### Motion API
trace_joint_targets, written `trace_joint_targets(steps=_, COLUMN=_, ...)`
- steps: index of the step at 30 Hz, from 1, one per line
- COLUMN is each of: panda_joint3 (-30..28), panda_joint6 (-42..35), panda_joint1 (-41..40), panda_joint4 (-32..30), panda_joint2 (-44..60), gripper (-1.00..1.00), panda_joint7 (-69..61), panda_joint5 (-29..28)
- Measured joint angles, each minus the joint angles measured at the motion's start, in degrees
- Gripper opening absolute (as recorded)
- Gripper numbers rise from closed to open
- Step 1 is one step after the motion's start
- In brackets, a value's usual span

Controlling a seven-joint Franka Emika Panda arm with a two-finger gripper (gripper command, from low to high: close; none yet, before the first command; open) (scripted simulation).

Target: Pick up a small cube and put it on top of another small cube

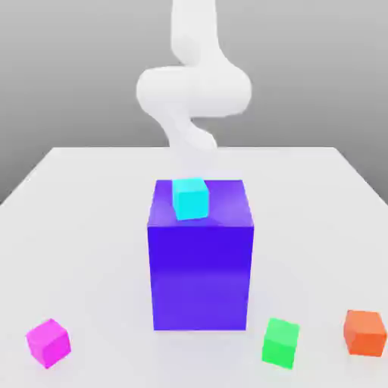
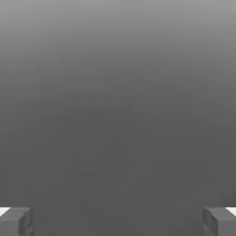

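Small cube [image 1: 48, 342]: matte magenta, sharp-edged, near the table's [image 1: 83, 227] front corner on the exterior view's left. Cyan cube [image 1: 189, 198] sits atop the tall glossy blue block [image 1: 201, 273]. Gripper [image 2: 118, 221] spread wide, holding nothing.

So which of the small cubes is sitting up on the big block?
The cyan cube. It rests on top of the tall blue block, while the magenta, green and orange cubes sit on the table.

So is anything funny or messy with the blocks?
Nothing is broken or spilled. One small cyan cube sits up on the big blue block, while the small pink cube, green cube and orange cube lie apart on the white table.
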Motion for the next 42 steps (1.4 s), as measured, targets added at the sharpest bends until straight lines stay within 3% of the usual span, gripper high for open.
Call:
trace_joint_targets(steps=19, panda_joint3=-10.4, panda_joint6=14.9, panda_joint1=-8.3, panda_joint4=-4.8, panda_joint2=39.8, gripper=0.00, panda_joint7=1.9, panda_joint5=6.0)
trace_joint_targets(steps=27, panda_joint3=-12.2, panda_joint6=21.3, panda_joint1=-12.8, panda_joint4=-6.5, panda_joint2=56.5, gripper=0.00, panda_joint7=2.1, panda_joint5=9.2)
trace_joint_targets(steps=31, panda_joint3=-9.0, panda_joint6=27.2, panda_joint1=-16.0, panda_joint4=-5.1, panda_joint2=64.8, gripper=0.00, panda_joint7=-0.1, panda_joint5=12.4)
trace_joint_targets(steps=32, panda_joint3=-8.1, panda_joint6=28.6, panda_joint1=-16.7, panda_joint4=-4.7, panda_joint2=66.5, gripper=-1.00, panda_joint7=-0.6, panda_joint5=13.1)
trace_joint_targets(steps=38, panda_joint3=-7.7, panda_joint6=29.2, panda_joint1=-17.1, panda_joint4=-4.5, panda_joint2=67.4, gripper=-1.00, panda_joint7=-0.8, panda_joint5=13.4)
trace_joint_targets(steps=42, panda_joint3=-10.0, panda_joint6=24.9, panda_joint1=-15.3, panda_joint4=-5.8, panda_joint2=61.8, gripper=-1.00, panda_joint7=1.2, panda_joint5=10.7)
